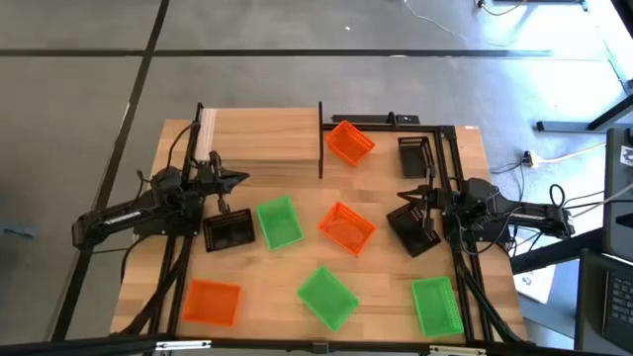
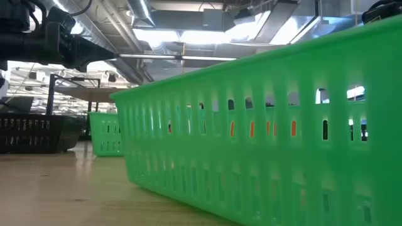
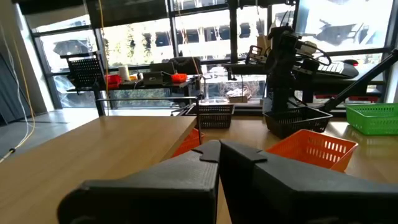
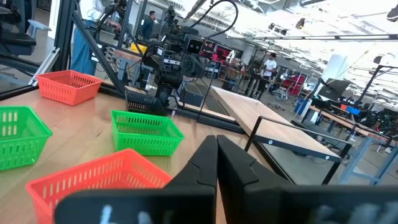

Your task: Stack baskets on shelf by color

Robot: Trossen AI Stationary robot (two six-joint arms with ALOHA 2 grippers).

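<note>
Both grippers are sitting closed and empty; the left gripper (image 1: 240, 179) is hovering right above a black basket (image 1: 228, 231), about as high as the right gripper (image 1: 404, 195).

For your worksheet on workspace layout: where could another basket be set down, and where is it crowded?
Free: the shelf board beside the orange basket, and the tabletop strip behind the front orange basket. Crowded: the middle, around the green basket and centre orange basket.
</note>
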